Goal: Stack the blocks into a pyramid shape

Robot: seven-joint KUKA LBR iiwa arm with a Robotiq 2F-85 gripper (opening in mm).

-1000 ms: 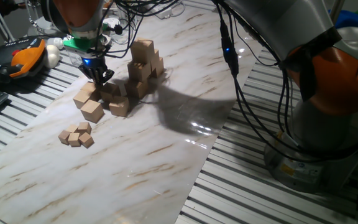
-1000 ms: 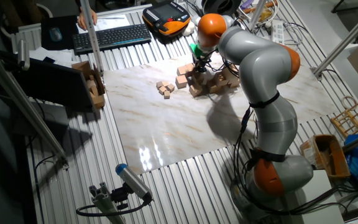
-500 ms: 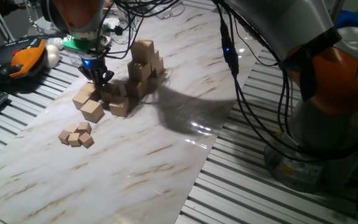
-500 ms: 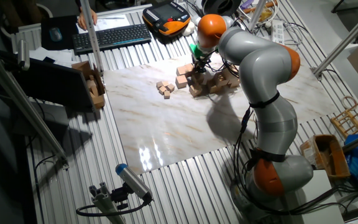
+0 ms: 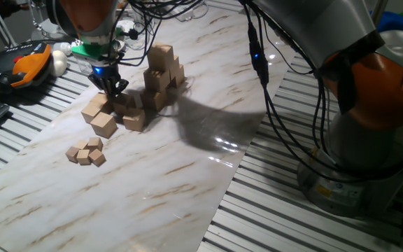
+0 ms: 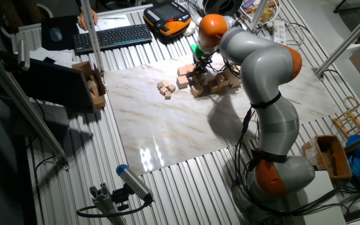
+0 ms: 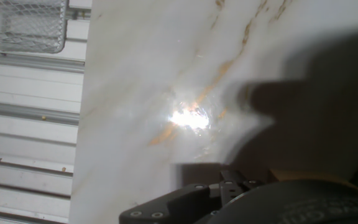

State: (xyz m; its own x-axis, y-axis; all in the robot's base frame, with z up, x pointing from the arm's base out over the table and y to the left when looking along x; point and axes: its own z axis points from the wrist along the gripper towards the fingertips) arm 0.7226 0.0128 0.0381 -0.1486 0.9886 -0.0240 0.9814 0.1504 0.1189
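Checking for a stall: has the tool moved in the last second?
No. The tool sits at the same spot beside the block stack as before.

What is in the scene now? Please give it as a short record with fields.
surface: marble board on a slatted table
stack: wooden blocks piled several high
loose blocks: a few lie beside the stack
small cubes: a cluster apart, nearer the board's edge
gripper: low among the loose blocks, next to the stack
gripper state: cannot tell whether open or shut
off the board: orange handheld controller, keyboard
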